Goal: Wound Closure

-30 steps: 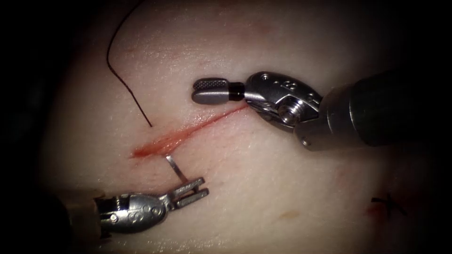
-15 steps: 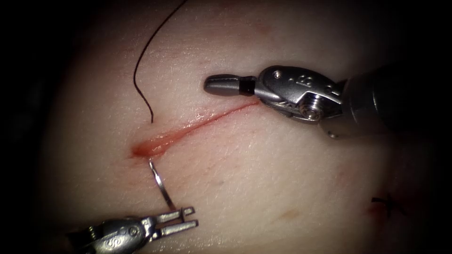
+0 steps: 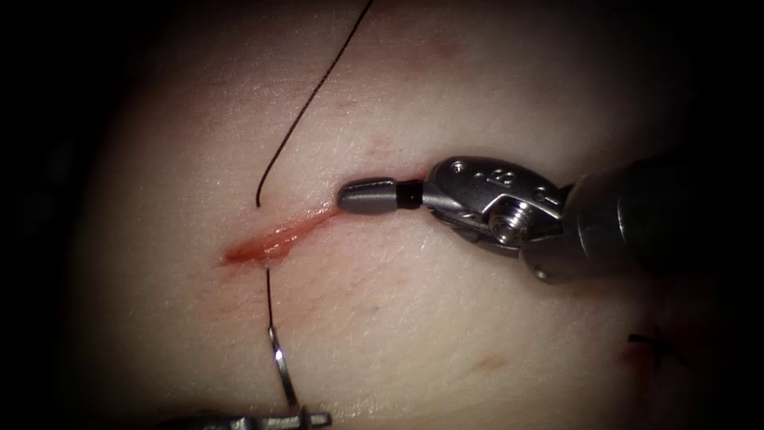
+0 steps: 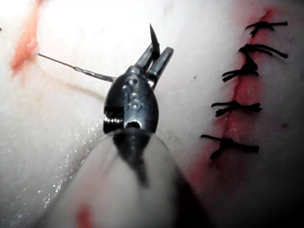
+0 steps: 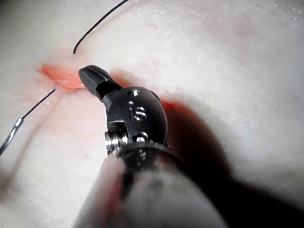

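Dark thread (image 3: 310, 103) trailed out of the tissue (image 3: 446, 318) just below the cut (image 3: 270, 239) to the needle (image 3: 280, 373), which was clear of the tissue and pinched near its pointed end by the left hand (image 4: 156, 53). Needle's long axis ran toward the cut. The right hand (image 3: 366, 196) was pressed together on nothing, its tip at the cut, nearer it than the left.
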{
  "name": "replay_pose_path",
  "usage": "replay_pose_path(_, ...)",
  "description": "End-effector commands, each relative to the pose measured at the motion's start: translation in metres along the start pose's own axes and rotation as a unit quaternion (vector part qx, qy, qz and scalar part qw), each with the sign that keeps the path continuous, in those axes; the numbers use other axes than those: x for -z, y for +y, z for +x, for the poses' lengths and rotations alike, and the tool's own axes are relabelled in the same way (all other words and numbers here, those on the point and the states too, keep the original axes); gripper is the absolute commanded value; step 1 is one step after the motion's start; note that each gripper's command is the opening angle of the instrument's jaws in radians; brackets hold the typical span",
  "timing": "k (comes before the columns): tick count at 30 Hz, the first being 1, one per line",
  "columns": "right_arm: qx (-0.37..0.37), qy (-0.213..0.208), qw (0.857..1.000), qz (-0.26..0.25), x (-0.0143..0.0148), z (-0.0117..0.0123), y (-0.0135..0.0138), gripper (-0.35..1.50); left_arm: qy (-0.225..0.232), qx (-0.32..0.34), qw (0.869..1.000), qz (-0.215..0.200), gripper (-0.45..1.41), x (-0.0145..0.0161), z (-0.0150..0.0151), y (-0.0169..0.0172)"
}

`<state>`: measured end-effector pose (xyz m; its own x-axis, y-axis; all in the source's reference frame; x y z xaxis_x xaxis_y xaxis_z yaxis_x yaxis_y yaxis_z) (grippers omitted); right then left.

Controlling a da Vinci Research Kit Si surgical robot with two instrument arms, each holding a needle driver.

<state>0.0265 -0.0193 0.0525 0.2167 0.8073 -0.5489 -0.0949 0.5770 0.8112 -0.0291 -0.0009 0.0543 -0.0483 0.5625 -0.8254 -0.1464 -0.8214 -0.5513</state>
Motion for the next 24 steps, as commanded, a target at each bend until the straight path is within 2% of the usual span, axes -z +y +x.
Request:
replay_pose_path(1, -0.022, 0.0, 1.0, 0.003, -0.0009, -0.0007, -0.0005, -0.35, -0.002, -0.019, 1.0, 0.011, -0.45, -0.0006, -0.0009, 0.0004)
replay_pose_path(2, -0.05, -0.001, 0.999, 0.006, -0.001, -0.0008, -0.0007, -0.1, -0.007, -0.042, 0.999, 0.019, -0.45, -0.0005, -0.0007, 0.0003)
replay_pose_path(3, -0.064, -0.001, 0.998, 0.007, -0.0011, -0.0009, -0.0008, 0.27, -0.011, -0.061, 0.998, 0.025, -0.45, -0.0004, -0.0006, 0.0003)
replay_pose_path(5, -0.106, -0.002, 0.994, 0.009, -0.0013, -0.0013, -0.0011, 0.84, -0.021, -0.1, 0.994, 0.041, -0.45, -0.0003, -0.0003, 0.0)
replay_pose_path(9, -0.153, -0.012, 0.988, 0.017, -0.0017, -0.002, -0.0015, 1.15, -0.051, -0.177, 0.98, 0.077, -0.45, 0.0002, 0.0004, -0.0011)
replay_pose_path(10, -0.171, -0.017, 0.985, 0.028, -0.0018, -0.0022, -0.0016, 1.25, -0.071, -0.216, 0.97, 0.087, -0.45, 0.0004, 0.0008, -0.0017)
replay_pose_path(11, -0.182, -0.019, 0.983, 0.034, -0.0019, -0.0022, -0.0016, 1.3, -0.092, -0.252, 0.958, 0.098, -0.45, 0.0005, 0.001, -0.0023)
replay_pose_path(12, -0.192, -0.021, 0.98, 0.043, -0.002, -0.0021, -0.0016, 1.33, -0.145, -0.309, 0.931, 0.127, -0.45, 0.0006, 0.0014, -0.0033)
replay_pose_path(13, -0.192, -0.021, 0.98, 0.043, -0.002, -0.0021, -0.0016, 1.33, -0.145, -0.309, 0.931, 0.127, -0.45, 0.0006, 0.0014, -0.0033)
replay_pose_path(14, -0.194, -0.021, 0.98, 0.047, -0.002, -0.0019, -0.0016, 1.33, -0.177, -0.333, 0.915, 0.146, -0.45, 0.0006, 0.0015, -0.004)
replay_pose_path(15, -0.198, -0.023, 0.979, 0.049, -0.0019, -0.0018, -0.0016, 1.33, -0.189, -0.341, 0.908, 0.153, -0.45, 0.0006, 0.0016, -0.0044)
replay_pose_path(19, -0.215, -0.018, 0.975, 0.053, -0.0018, -0.0007, -0.0016, 1.33, -0.2, -0.36, 0.898, 0.154, -0.45, 0.0008, 0.0016, -0.0058)
replay_pose_path(24, -0.218, -0.013, 0.974, 0.06, -0.0015, 0.0, -0.0017, 1.33, -0.206, -0.372, 0.892, 0.153, -0.45, 0.0008, 0.0019, -0.0063)
